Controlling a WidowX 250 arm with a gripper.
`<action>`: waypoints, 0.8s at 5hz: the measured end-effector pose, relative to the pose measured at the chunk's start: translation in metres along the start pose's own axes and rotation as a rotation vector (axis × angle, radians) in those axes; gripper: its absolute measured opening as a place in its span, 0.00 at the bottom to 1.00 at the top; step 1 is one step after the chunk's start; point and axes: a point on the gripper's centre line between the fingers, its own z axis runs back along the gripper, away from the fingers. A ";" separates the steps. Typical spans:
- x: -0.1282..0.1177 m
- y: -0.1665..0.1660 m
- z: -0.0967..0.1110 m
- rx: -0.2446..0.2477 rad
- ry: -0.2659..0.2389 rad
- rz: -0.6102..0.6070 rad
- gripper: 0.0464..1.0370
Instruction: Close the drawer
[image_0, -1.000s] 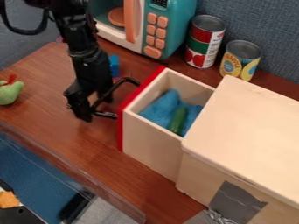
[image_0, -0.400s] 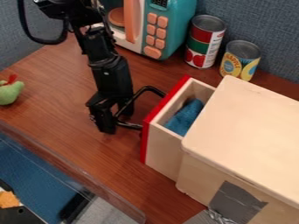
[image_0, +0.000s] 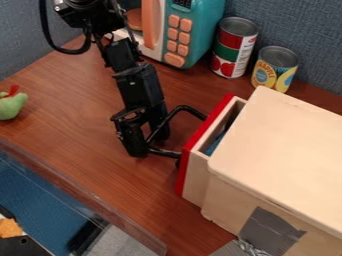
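Right of centre, the drawer (image_0: 196, 175) juts slightly from its wooden box (image_0: 280, 145). Closing push looks like the current step, mostly done. Next: press straight in, toward lower right, until the front seats. Arm (image_0: 140, 85) slants down from upper left, jaws parted around the handle (image_0: 180, 108).

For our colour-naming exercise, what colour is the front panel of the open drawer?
Red, best seen in the camera view.
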 end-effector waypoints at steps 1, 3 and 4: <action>0.005 0.000 -0.003 -0.033 -0.053 -0.013 0.96; 0.016 -0.008 -0.011 -0.100 -0.092 -0.010 0.96; 0.021 -0.011 -0.015 -0.126 -0.090 -0.005 0.96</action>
